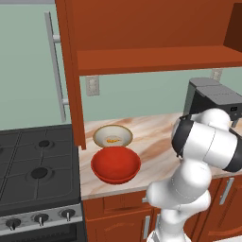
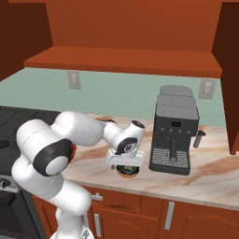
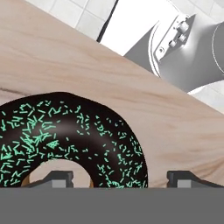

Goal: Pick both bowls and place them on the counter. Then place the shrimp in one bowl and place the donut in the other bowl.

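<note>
Bowls come first: the cream bowl (image 1: 112, 136) sits on the counter (image 1: 156, 142) just right of the stove (image 1: 38, 175), with the small orange shrimp (image 1: 113, 140) lying inside it. The red bowl (image 1: 116, 164) stands directly in front of the cream one, nearer the counter's front edge, touching or nearly touching it, and nothing shows inside it. The donut (image 2: 127, 171) lies flat on the counter near the front edge, just left of the coffee machine (image 2: 173, 135) and well right of the stove. It is a ring with glossy dark chocolate icing scattered with turquoise sprinkles, and a paler dough shows at the inner edge of its hole in the hand view (image 3: 70, 140). The gripper (image 2: 125, 164) points down right over the donut, very close above it. Its jaws stand wide apart: in the hand view one fingertip (image 3: 57, 178) sits over the hole of the ring, and the other is off to the outside past the donut's rim, so one side of the ring lies between them. The fingers do not seem to press on the icing, though the tips are cut off at the edge of that view, so contact cannot be told for sure. Nothing is held.
</note>
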